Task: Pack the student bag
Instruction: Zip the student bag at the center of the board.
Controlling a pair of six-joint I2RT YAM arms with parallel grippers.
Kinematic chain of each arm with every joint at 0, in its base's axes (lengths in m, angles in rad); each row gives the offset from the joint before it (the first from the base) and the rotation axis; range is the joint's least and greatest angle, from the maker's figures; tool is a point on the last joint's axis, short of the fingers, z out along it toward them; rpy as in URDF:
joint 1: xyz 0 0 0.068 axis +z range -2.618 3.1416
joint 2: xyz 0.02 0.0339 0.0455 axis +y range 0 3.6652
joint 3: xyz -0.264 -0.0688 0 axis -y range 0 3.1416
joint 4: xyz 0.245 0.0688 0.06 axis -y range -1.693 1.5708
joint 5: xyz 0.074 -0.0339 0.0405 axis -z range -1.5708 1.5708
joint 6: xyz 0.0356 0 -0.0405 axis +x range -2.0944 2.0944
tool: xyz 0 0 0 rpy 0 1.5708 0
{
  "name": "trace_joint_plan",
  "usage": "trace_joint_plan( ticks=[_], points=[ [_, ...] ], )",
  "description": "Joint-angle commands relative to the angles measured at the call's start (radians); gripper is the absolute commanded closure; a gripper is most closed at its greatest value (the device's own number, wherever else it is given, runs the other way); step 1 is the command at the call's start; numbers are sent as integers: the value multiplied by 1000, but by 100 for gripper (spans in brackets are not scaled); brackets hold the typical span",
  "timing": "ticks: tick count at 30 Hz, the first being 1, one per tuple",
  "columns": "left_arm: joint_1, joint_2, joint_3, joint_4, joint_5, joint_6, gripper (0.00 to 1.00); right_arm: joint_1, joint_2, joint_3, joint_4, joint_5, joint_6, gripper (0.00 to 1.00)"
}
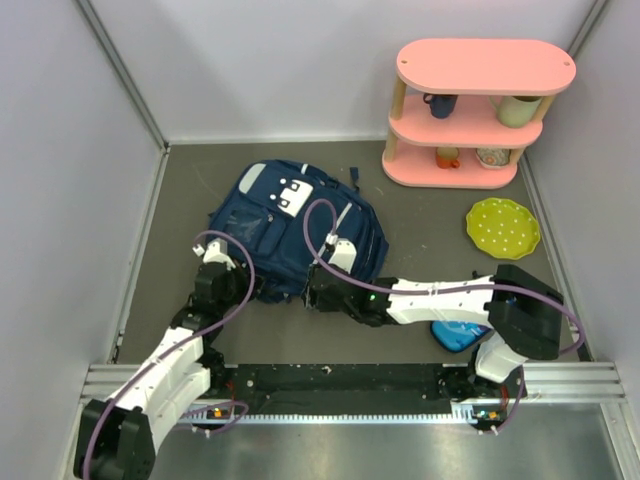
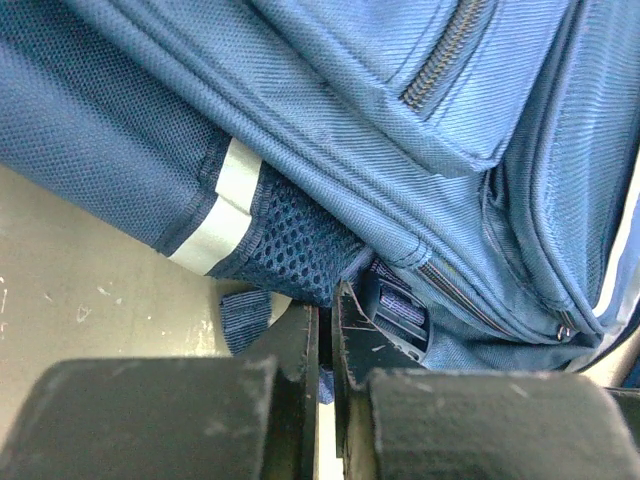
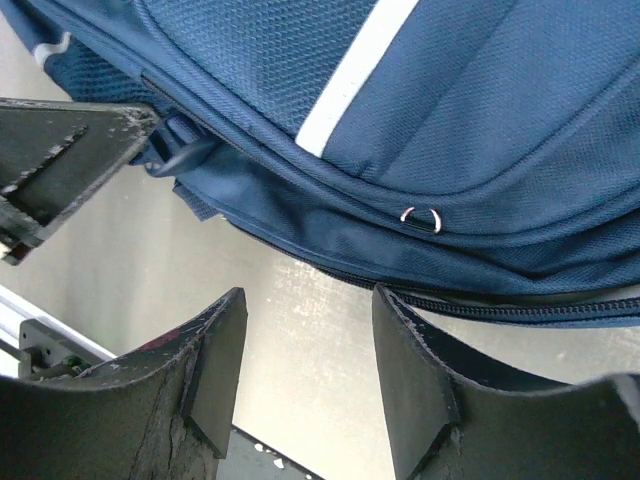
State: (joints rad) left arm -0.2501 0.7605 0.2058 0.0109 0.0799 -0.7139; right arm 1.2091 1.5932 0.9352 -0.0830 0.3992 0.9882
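Grey worktop [image 1: 180, 200], pale walls. Holds student bag [image 1: 280, 240] flat at centre, near edge at both arms. Handles soft, floppy, probably light; best taken by strap or zipper hem. Left jaws pressed together, seemingly nipping bag fabric; right jaws spread, empty.

Bare table [image 1: 180, 190] runs along the left edge and far-left corner; the backpack [image 1: 265, 225] fills the middle, while the pink shelf [image 1: 485, 65] and green plate [image 1: 503, 227] crowd the far-right corner.
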Motion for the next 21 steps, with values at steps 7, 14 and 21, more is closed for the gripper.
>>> trace_joint_plan(
  ticks=[7,14,21],
  points=[
    [-3,-112,46,-114,96,90,100,17,-119,-128,116,-49,7,45],
    [-5,-104,-25,27,158,11,100,18,-92,-108,161,-126,1,45],
    [-5,-84,-52,96,195,-18,100,26,4,-1,101,-92,32,46]
  ],
)
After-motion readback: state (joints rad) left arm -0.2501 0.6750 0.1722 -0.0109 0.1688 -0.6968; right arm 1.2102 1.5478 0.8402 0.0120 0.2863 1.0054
